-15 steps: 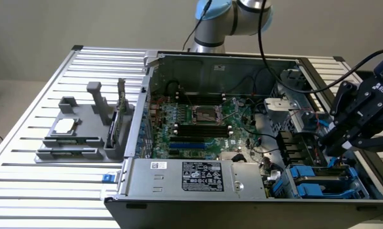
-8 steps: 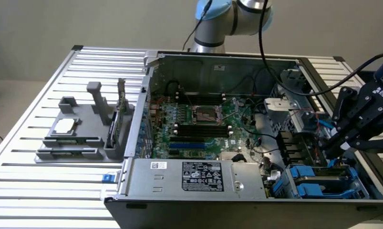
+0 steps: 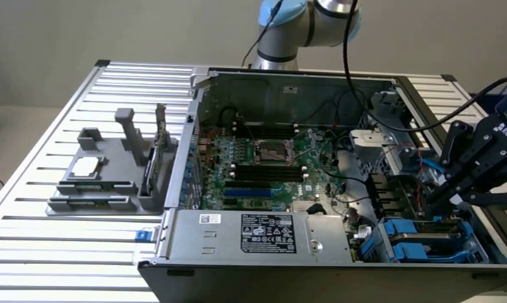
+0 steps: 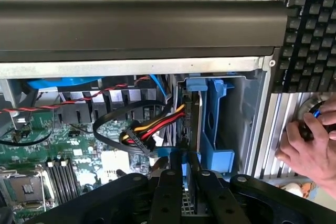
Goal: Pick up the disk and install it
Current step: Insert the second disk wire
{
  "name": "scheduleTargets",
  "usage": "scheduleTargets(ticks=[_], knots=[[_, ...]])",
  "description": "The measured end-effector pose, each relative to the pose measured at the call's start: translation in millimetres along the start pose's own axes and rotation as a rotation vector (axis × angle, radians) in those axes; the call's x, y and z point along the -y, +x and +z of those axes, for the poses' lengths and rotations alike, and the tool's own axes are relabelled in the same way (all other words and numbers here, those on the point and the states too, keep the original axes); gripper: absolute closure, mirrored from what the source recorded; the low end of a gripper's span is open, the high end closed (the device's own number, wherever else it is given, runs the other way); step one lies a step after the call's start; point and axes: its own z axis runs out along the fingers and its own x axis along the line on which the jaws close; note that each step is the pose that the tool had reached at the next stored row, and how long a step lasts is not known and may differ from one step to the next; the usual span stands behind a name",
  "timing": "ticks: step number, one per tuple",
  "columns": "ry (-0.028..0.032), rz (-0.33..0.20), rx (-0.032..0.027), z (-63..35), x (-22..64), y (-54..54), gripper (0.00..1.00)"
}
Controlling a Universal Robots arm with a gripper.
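I've got the hand [image 3: 442, 199] down inside the open PC case [image 3: 278, 79], at the exterior view's right, near end, over the drive bays. In the wrist view the fingers [image 4: 169, 192] are pinched nearly together on the blue carrier edge of the disk [image 4: 202, 124], which stands on edge in its bay w/ the silver-grey body showing as a thin strip between blue rails. So: hand almost shut, gripping the disk's near edge. I can't tell how deep it's seated in the bay.

Handling, my read: it's a rigid metal block, fairly heavy for its size, won't flex. The carrier is plastic, springier and prob. smoother than the drive, so a pinch on the frame alone could slip or bow the rail. Best hold looks like across the thickness at mid-edge, pads bearing on the drive body through the carrier, not on the thin tabs at the corners. It's shock-sensitive, so no knocks against the bay walls.

The cable bundle [image 4: 149, 129] (red/yellow/black wires plus a black flat lead) sits just beside the bay, on the motherboard [image 3: 262, 167] side, near enough to snag. A second blue carrier [image 3: 409, 243] sits lower at the near-right corner of the case in the exterior view.

Also a person's hand [image 4: 310, 148] is outside the case, on the desk by a keyboard [image 4: 312, 30], well apart from the disk.
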Motion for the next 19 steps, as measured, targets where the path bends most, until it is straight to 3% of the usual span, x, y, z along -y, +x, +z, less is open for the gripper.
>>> scheduleTargets(ticks=[3, 7, 10, 19], knots=[[0.0002, -0.005, -0.014, 1.9, -0.7, -1.7, 0.84], [0.0007, -0.013, -0.0428, 4.1, -1.3, -4.1, 0.84], [0.0009, -0.017, -0.0528, 5.0, -1.7, -7.2, 0.84], [0.0012, -0.022, -0.0702, 7.4, -2.6, -14.7, 0.84]])
